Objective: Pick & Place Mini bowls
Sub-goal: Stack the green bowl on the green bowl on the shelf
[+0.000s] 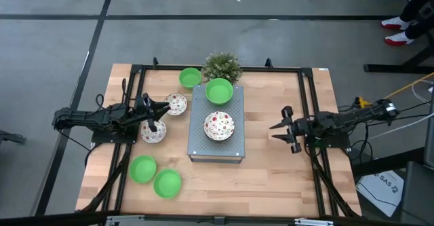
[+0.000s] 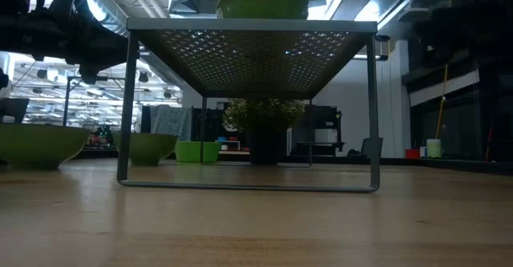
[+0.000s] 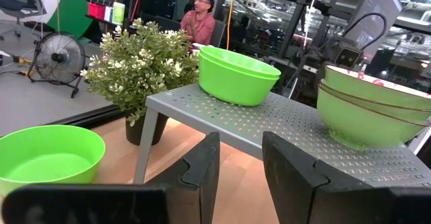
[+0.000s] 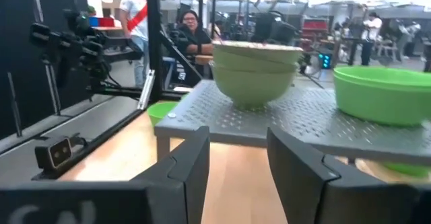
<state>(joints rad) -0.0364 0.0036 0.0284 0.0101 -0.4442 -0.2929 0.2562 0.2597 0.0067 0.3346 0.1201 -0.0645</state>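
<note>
A grey perforated stand [image 1: 215, 144] sits mid-table. It carries a green bowl [image 1: 219, 90] and a speckled bowl [image 1: 219, 125], which the wrist views show as a stack [image 3: 374, 106]. On the wood rest one green bowl [image 1: 190, 77], two speckled bowls [image 1: 176, 104] [image 1: 153, 131] and two more green bowls [image 1: 143, 169] [image 1: 167, 183]. My left gripper [image 1: 167, 110] [image 3: 241, 177] hovers open between the two speckled table bowls, pointing at the stand. My right gripper [image 1: 274, 132] [image 4: 238, 163] is open, right of the stand and facing it.
A small bushy potted plant [image 1: 222, 66] stands at the stand's far edge, beside the far green bowl. Black frame rails run along the table's left and right sides. Bare wood lies between the stand and my right gripper. People sit in the room beyond the table.
</note>
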